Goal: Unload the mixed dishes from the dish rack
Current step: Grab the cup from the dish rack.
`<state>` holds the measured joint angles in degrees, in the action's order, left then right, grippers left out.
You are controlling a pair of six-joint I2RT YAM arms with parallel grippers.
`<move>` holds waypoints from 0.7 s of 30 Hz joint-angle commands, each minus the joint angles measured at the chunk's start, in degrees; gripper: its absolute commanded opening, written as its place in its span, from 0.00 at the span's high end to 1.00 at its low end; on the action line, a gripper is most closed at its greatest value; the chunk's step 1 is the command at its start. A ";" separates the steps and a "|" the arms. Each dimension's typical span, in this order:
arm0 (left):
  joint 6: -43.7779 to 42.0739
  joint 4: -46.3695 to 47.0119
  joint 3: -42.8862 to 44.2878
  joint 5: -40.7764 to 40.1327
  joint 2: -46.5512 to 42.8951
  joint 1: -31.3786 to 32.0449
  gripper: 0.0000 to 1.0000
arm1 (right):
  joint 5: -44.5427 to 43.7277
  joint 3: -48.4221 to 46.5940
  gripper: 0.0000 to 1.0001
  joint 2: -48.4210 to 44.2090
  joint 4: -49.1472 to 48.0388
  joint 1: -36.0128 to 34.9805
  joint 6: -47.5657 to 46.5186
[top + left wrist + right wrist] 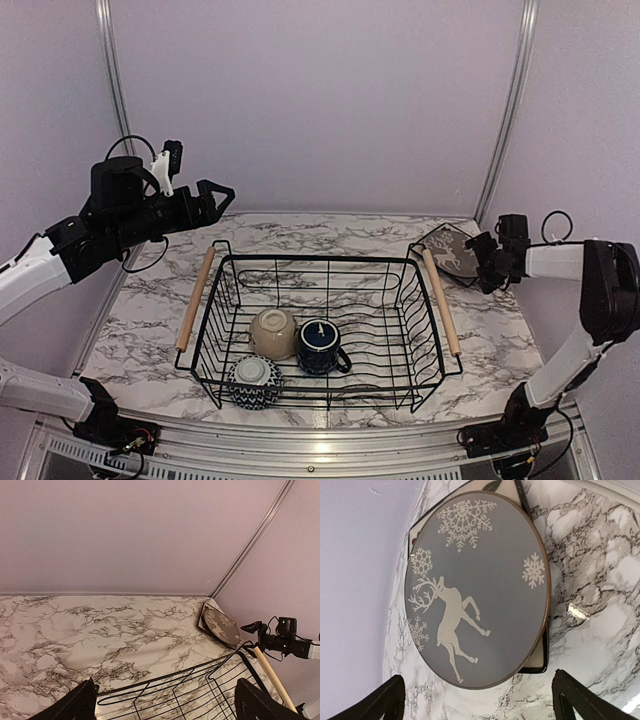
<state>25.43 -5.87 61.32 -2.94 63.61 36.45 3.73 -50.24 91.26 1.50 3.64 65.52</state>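
Observation:
The black wire dish rack (415, 300) with wooden rod handles stands mid-table. In it lie a beige bowl (273, 332), a dark blue mug (321, 346) and a small blue-and-white patterned bowl (254, 382). The round grey deer plate (450, 250) lies on the square cream plate (537, 655) at the back right, outside the rack. It also shows in the right wrist view (480, 585) and the left wrist view (220, 625). My right gripper (481, 263) is open, empty, just right of the plates. My left gripper (217, 197) is open, empty, raised above the rack's back left.
The marble table (330, 235) is backed by a lilac wall with two metal corner rails (505, 110). The rack's right handle (442, 300) lies close to my right gripper. The left handle (195, 298) lies below my left arm.

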 commanded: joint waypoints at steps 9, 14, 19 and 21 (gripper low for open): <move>-1.60 -1.39 0.88 -1.60 1.34 0.20 0.01 | 7.40 -5.19 0.02 -27.80 10.54 -11.09 -57.05; -1.57 -1.49 1.62 -1.51 2.70 0.20 0.01 | 16.61 -10.49 0.02 -30.09 17.46 -17.33 -64.83; -1.37 -1.91 1.92 -1.63 3.09 0.20 0.01 | 14.15 -18.00 0.02 -25.08 27.12 -32.50 -72.32; -1.22 -2.03 1.75 -1.84 2.88 0.20 0.01 | 9.94 -21.30 0.03 -21.62 30.77 -38.96 -74.24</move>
<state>24.64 -6.35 61.58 -3.77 66.32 36.45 16.78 -66.35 64.64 20.80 -25.26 -0.43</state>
